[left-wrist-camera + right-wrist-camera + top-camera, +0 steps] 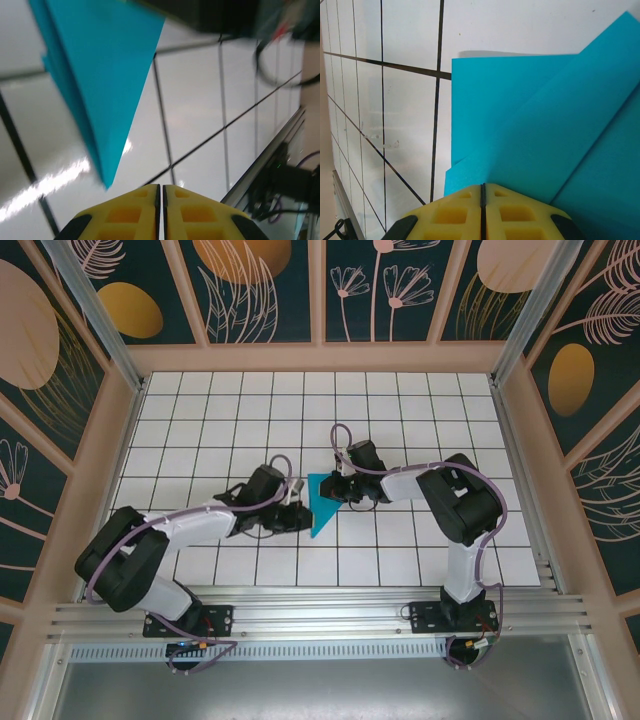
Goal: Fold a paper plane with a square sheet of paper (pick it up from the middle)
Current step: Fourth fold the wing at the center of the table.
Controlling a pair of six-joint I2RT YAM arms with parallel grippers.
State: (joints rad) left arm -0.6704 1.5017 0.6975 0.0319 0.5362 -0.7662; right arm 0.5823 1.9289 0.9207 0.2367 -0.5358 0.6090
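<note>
from above, the teal paper (322, 500) is a folded triangle at the centre of the grid table (400, 410), its point aimed down-frame, between the left gripper (303, 519) and right gripper (341, 490). the right wrist view shows what the top view hides: yellow jaws pressed together on the paper's layered edge. in the left wrist view the jaws are together and empty, the paper's tip just beyond them. bare tiles lie all round, and a metal rail (270, 160) runs along the lower right.

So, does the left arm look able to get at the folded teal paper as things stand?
Probably yes: the left claw, shut, points at the paper, its tip just ahead with bare table between. The right claw is at the opposite edge.
</note>
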